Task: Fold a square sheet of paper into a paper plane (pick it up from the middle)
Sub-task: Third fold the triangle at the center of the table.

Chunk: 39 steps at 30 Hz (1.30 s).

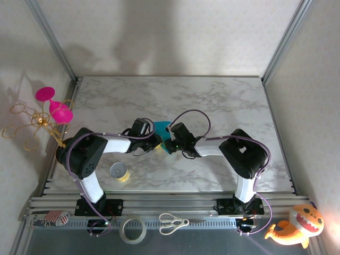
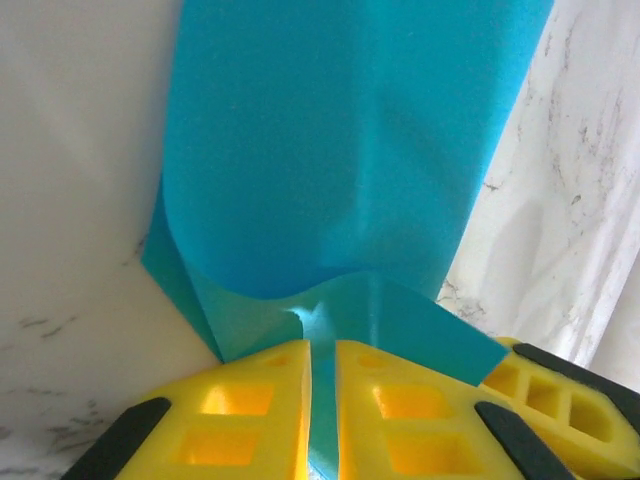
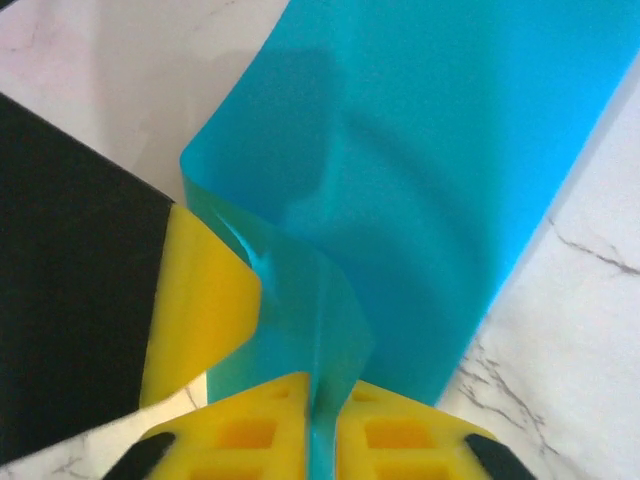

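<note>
Item: square sheet of paper (image 1: pixel 162 129), thin matte teal-blue, unmarked. It lies on the middle of the surface (image 1: pixel 223 101), between the two arms. In both wrist views its long axis runs straight away from the fingers. The sheet (image 2: pixel 340 150) is bowed rather than flat, with a soft hollow down its length, and its near edge is raised into a small ridge (image 3: pixel 430 150).

Left gripper (image 1: pixel 157 140): yellow waffle-moulded fingers, slightly open around the near edge of the paper (image 2: pixel 322 350).

Right gripper (image 1: pixel 168 145): same make, slightly open around the ridge (image 3: pixel 322 385), tip close to the left one.

Surface: white-grey marble pattern, smooth.

Also present: yellow-sided can (image 1: pixel 120 172) on the surface near the left arm; white tape ring (image 1: pixel 133 230) and scissors (image 1: pixel 172 223) by the bases.
</note>
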Tool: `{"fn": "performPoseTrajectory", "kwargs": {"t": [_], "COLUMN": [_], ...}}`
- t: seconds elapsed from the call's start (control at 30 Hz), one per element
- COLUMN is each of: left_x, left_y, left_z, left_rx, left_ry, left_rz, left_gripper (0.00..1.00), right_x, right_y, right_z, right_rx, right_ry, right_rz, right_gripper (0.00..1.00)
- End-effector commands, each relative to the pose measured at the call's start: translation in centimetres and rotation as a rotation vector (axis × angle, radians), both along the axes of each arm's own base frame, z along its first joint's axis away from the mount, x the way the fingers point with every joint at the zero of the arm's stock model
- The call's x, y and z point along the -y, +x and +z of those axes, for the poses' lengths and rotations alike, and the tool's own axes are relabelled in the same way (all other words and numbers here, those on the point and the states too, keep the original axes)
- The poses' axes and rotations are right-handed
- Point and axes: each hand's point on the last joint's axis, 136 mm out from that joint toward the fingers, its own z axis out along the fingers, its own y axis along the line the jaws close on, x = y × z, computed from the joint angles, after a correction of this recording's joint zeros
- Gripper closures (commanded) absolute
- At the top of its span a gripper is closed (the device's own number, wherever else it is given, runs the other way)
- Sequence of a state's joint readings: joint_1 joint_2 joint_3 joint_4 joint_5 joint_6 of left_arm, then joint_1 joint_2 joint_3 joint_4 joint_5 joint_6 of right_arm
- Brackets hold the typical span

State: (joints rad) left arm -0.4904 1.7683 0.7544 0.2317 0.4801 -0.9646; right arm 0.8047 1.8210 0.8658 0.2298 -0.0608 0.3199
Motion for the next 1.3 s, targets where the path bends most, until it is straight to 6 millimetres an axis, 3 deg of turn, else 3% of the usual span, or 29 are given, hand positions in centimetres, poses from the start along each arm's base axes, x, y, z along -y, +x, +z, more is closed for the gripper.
{"fn": "performPoseTrajectory", "kwargs": {"t": [0.0,0.13,0.27,0.57,0.87,1.27], "left_x": [-1.3,-1.2,-0.9,-1.0,-1.0,-0.9], "left_y": [-1.1,-1.0,-0.9,-0.9,-1.0,-0.9], "left_z": [-2.1,-2.2,-1.9,-1.9,-2.1,-2.2], "left_rx": [-0.059,-0.061,-0.056,-0.069,-0.08,-0.087], "left_ry": [0.097,0.091,0.082,0.079,0.077,0.075], "left_rz": [0.009,0.007,0.003,0.024,0.034,0.031], "left_gripper": [0.86,0.86,0.86,0.87,0.88,0.87], "right_x": [0.7,1.7,1.4,-1.2,-2.5,-1.6], "right_y": [0.7,1.0,-0.2,-3.8,-4.3,-4.0], "right_z": [3.6,5.8,6.3,4.5,2.8,0.0], "right_rx": [-0.026,-0.036,-0.077,-0.247,-0.295,-0.331], "right_ry": [0.091,0.141,0.156,0.214,0.176,0.091], "right_rz": [-0.063,-0.112,-0.061,0.108,0.142,0.083], "right_gripper": [0.74,0.69,0.72,0.94,0.95,0.96]}}
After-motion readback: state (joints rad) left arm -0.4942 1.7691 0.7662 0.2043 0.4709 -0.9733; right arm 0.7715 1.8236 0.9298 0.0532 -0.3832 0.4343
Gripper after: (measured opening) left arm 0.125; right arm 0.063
